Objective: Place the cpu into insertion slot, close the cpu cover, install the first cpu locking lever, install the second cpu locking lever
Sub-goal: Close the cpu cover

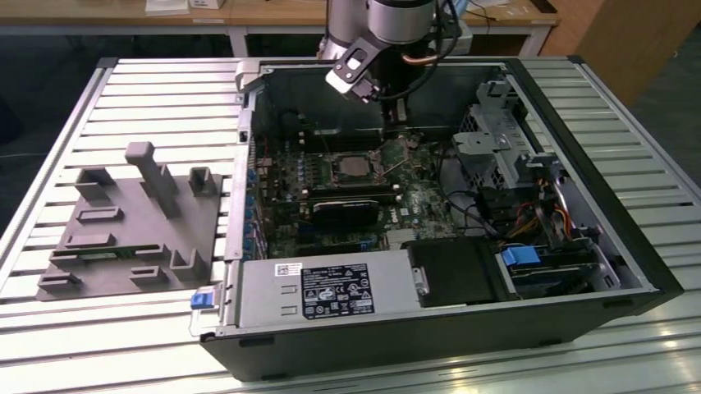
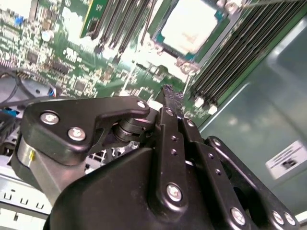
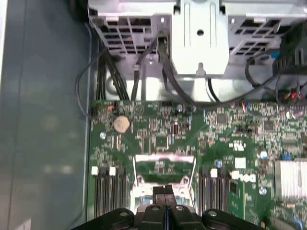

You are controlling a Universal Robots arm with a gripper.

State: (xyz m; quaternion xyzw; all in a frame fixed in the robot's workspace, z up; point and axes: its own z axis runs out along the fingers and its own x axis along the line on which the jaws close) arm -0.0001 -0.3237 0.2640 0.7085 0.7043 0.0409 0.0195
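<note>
The cpu (image 1: 353, 167) lies flat in the insertion slot (image 1: 328, 168) on the green board, its silvery top up; it also appears in the second wrist view (image 2: 192, 24). The cpu cover (image 1: 398, 150) stands tilted up at the slot's side, on the exterior view's right. In the first wrist view the cpu cover (image 3: 164, 160) is a thin metal frame with green board showing through its window. My gripper (image 1: 386, 107) hangs above the slot near the case's back wall. Its black fingers (image 3: 164, 194) are pressed together with nothing between them, tips close to the cover frame.
Long black memory slots (image 3: 108, 191) flank the socket. A black block (image 1: 340, 215) sits just in front of the slot. A metal drive cage (image 1: 504, 139) with cables fills the case's right. A power supply (image 1: 318, 287) is at the front, and a grey fixture (image 1: 131, 222) lies outside on the left.
</note>
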